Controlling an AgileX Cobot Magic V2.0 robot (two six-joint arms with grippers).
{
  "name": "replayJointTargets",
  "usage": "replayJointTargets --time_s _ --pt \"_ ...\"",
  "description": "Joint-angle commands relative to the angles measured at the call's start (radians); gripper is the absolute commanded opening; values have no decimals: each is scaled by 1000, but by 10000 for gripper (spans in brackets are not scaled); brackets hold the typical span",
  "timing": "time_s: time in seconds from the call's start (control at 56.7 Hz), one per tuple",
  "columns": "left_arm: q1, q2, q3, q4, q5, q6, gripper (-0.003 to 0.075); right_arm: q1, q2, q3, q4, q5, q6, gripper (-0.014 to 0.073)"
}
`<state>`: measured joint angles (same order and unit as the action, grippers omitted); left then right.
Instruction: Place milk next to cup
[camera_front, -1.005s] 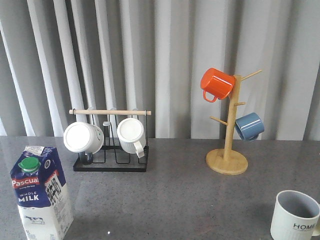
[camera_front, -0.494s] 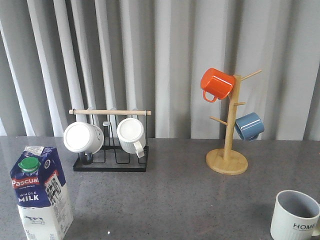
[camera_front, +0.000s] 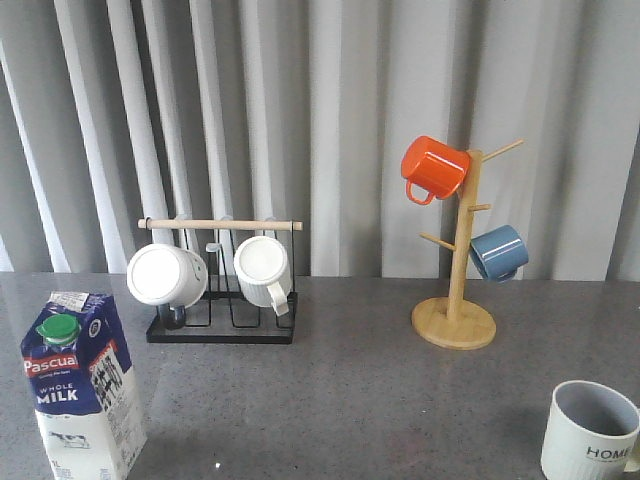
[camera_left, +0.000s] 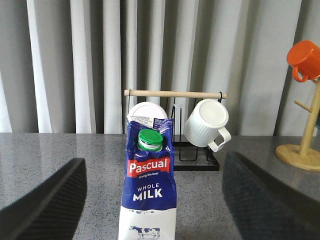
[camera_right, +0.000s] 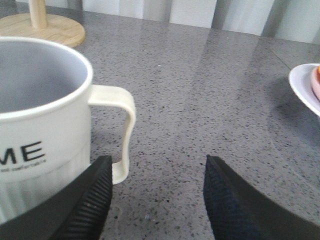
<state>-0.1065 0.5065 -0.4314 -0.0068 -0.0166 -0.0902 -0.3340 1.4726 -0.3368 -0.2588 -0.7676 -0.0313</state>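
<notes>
The left gripper (camera_left: 150, 200), fingers spread, faces the milk (camera_left: 148, 187) ahead, ungrasped; next it should close in and clamp.

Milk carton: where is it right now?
In the front view the milk carton stands upright at the table's near-left corner, in front of the black mug rack, far across from the HOME cup at near right.
</notes>
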Motion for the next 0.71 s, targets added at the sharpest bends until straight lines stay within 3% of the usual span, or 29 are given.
replayJointTargets --time_s 0.0,0.353,0.688 --pt "-8 8 -35 -7 -77 -9 533 -9 0 -25 -25 -113 2 394" --pt "-8 8 -35 -7 -77 -9 533 -10 72 -27 -25 -219 3 394" --pt "-8 8 -35 -7 -77 -9 533 -10 98 -95 -37 -197 26 394"
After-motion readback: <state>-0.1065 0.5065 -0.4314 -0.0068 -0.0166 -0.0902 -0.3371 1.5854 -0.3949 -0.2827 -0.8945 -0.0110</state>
